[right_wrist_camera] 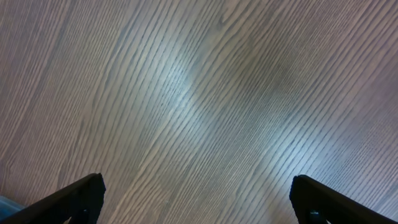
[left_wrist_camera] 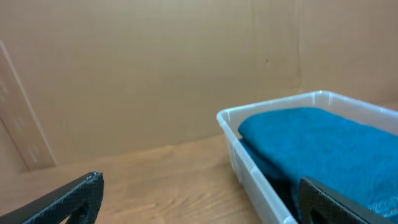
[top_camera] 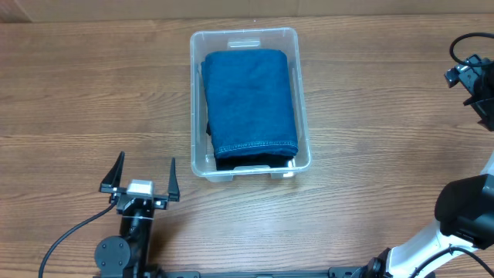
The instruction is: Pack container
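Note:
The clear plastic container [top_camera: 198,147] sits at the middle of the wooden table. A folded blue denim cloth [top_camera: 251,100] lies inside it and fills most of it. My left gripper [top_camera: 143,174] is open and empty, near the front edge, left of and apart from the container. In the left wrist view the container [left_wrist_camera: 249,171] and the blue cloth [left_wrist_camera: 323,146] show at the right, beyond my open fingers [left_wrist_camera: 199,193]. My right arm [top_camera: 472,77] is raised at the right edge; its gripper [right_wrist_camera: 198,196] is open and empty over bare wood.
The wooden table [top_camera: 93,93] surrounds the container on all sides. A cardboard wall [left_wrist_camera: 155,68] stands behind the table. A black cable [top_camera: 69,232] runs along the front left by the left arm's base.

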You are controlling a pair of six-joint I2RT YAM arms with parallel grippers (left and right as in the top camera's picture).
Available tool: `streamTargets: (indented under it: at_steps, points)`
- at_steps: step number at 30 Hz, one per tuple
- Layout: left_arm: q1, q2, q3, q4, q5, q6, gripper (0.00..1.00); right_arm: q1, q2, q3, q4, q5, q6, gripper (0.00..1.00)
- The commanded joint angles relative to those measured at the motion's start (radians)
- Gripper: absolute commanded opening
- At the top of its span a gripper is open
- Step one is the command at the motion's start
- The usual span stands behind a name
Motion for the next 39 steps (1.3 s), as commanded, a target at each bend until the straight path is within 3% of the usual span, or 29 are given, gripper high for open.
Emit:
streamTargets:
  at_steps: [1,7,31,35,39]
  points:
    - [0.006,-0.013,-0.05,0.006,0.009,0.022,1.0,-0.002,-0.006,0.002,0.002,0.003,0.005,1.0]
    - [0.006,-0.013,-0.061,-0.128,0.009,0.021,1.0,-0.002,-0.006,0.002,0.002,0.003,0.005,1.0]
    - [0.006,-0.012,-0.061,-0.125,0.009,0.007,1.0,0.001,-0.006,0.002,0.002,0.003,0.005,1.0]
    - [0.006,-0.012,-0.061,-0.125,0.009,0.007,1.0,0.021,-0.099,0.002,0.002,0.003,0.005,1.0]
    - [0.006,-0.012,-0.061,-0.125,0.009,0.007,1.0,0.078,-0.299,0.002,0.002,0.003,0.005,1.0]
